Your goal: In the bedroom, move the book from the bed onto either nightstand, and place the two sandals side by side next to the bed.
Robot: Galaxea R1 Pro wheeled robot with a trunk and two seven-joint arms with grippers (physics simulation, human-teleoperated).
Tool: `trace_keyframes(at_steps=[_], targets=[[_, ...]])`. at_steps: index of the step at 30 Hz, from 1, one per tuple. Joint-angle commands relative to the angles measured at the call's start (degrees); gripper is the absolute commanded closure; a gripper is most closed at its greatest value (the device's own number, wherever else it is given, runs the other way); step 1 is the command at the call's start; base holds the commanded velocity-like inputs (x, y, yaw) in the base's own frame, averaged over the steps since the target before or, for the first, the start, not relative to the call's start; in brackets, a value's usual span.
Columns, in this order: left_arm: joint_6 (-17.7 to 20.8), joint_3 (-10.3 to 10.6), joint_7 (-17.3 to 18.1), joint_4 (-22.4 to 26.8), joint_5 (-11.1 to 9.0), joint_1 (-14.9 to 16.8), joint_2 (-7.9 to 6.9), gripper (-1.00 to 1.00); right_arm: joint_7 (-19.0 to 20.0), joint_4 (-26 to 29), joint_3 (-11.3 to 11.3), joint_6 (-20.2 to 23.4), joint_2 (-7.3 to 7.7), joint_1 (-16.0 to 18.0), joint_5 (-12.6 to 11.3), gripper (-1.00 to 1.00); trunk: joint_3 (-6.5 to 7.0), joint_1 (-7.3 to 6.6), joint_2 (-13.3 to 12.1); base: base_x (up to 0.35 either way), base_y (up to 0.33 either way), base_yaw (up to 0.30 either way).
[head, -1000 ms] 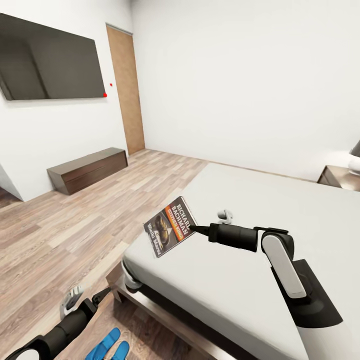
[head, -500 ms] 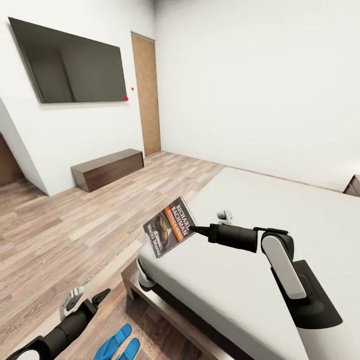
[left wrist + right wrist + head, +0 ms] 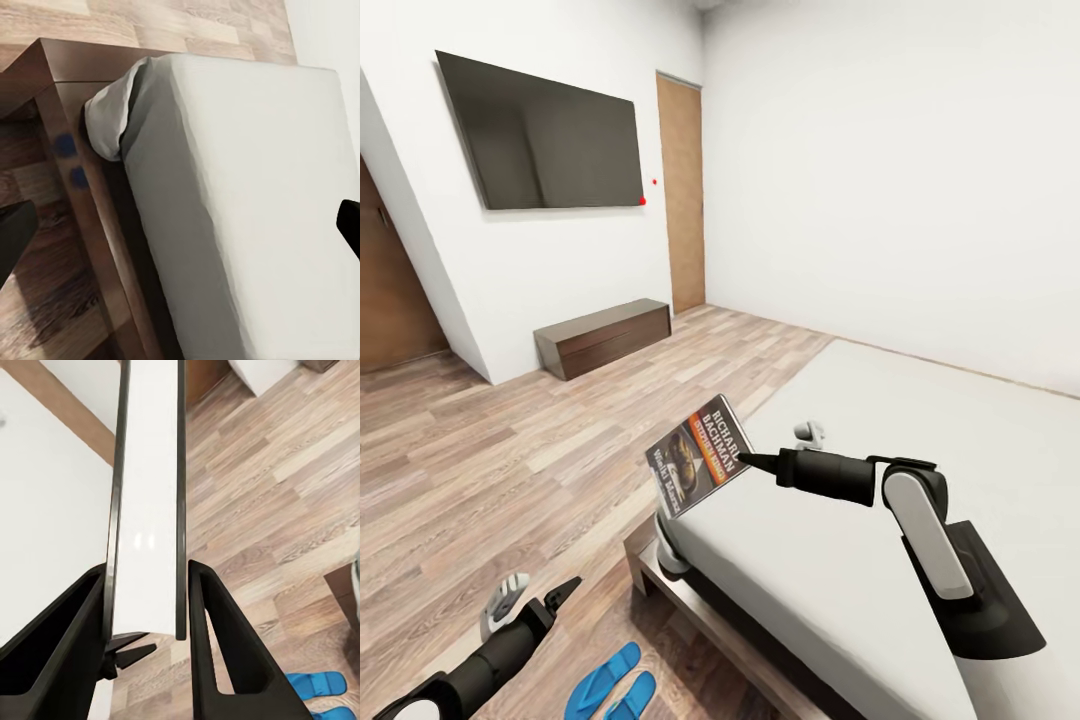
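Note:
My right gripper is shut on the book, holding it tilted in the air over the foot corner of the bed. In the right wrist view the book is seen edge-on, clamped between both fingers. The two blue sandals lie together on the wood floor beside the bed's foot corner; they also show in the right wrist view as the sandals. My left gripper hangs open above the floor just left of them. The left gripper faces the bed's corner.
A long low dark bench stands against the far wall under a wall-mounted TV. A wooden door is at the far corner. Wood-plank floor stretches left of the bed.
The whole head view has swung left: TV, bench and door slid right in the picture and the nightstand left the view. The sandals show more fully. Both arms keep their poses; the book stays gripped.

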State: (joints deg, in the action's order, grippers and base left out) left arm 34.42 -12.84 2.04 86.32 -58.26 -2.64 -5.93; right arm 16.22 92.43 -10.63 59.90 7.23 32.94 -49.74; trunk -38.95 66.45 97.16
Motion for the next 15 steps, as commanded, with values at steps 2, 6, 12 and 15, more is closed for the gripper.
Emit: trace_keyframes(at_steps=[2,6,12,15], targets=[[0.29,-0.09,0.16,0.05,-0.07,0.00,0.02,-1.00,0.57,0.02,0.16,0.10,0.02,0.03,0.49,1.00,-0.04,0.00,0.02,0.000,0.000,0.024],[0.29,-0.08,0.16,0.06,-0.09,0.00,0.03,-1.00,0.57,0.03,0.18,0.10,0.01,0.05,0.29,1.00,-0.02,0.00,0.02,0.000,0.000,0.048],[0.29,-0.08,0.16,0.06,-0.08,0.00,-0.01,-1.00,0.57,-0.04,0.16,0.10,-0.02,0.32,0.33,1.00,0.01,0.00,0.02,0.000,0.000,0.217],[0.29,-0.08,0.16,0.07,-0.09,0.00,-0.03,-1.00,0.57,-0.05,0.17,0.10,-0.02,0.35,0.34,1.00,0.01,0.00,0.02,0.000,0.000,0.274]])
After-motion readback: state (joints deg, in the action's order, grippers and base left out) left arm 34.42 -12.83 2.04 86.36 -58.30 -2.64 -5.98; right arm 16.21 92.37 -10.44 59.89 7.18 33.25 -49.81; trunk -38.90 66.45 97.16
